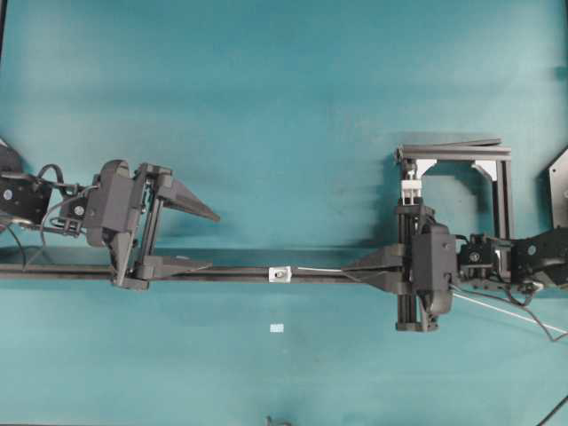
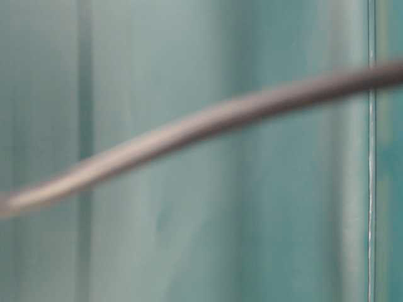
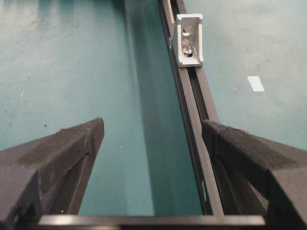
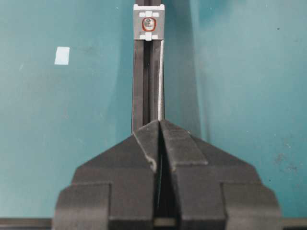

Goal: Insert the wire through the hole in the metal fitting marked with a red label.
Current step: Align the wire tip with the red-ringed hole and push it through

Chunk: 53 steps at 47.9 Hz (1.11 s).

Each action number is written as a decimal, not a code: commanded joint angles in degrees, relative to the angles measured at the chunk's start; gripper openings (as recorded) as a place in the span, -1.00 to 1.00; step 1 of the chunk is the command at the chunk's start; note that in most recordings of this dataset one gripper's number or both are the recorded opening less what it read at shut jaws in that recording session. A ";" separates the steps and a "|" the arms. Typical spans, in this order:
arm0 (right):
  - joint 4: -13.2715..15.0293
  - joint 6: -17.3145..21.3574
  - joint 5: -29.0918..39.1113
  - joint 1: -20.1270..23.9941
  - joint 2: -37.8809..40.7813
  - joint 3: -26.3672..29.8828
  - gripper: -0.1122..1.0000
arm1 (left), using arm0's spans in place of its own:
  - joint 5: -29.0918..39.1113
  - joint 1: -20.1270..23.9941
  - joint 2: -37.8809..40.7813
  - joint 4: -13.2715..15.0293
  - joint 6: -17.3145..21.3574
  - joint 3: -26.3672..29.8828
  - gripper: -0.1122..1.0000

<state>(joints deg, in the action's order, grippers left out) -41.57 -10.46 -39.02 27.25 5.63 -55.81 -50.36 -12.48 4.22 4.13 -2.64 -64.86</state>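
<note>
The right claw (image 4: 159,125) was pressed together, pinching the wire (image 4: 160,81), which ran forward along the black rail (image 4: 144,86) with its tip just short of the metal fitting (image 4: 149,22) and off to one side of the hole (image 4: 149,22). The left claw (image 1: 197,238) stood spread wide, one finger (image 3: 240,153) over the rail, holding nothing.

A robotics lab bench

We take this for a robotics lab or test bench. We see a bare teal tabletop (image 1: 284,89) laid out for an experiment: a long black rail (image 1: 231,273) of slotted extrusion, a black extrusion frame (image 1: 479,169) at one side, small pale tape squares (image 1: 276,328) as markers, and loose cables (image 1: 524,315) trailing from two black robot arms.
</note>
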 commanded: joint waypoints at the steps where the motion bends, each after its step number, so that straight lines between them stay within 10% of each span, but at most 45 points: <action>1: 0.18 -0.09 -0.35 0.44 -0.62 0.79 -0.81 | -0.18 -0.26 -0.88 -0.18 0.00 0.53 0.51; 53: 1.58 -0.44 -1.05 0.44 0.70 2.46 -0.81 | -0.18 -0.26 -0.88 -0.18 0.00 1.05 0.51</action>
<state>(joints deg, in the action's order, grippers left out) -40.17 -10.72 -39.29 27.33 6.86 -54.23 -50.27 -12.48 4.13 4.13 -2.64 -64.51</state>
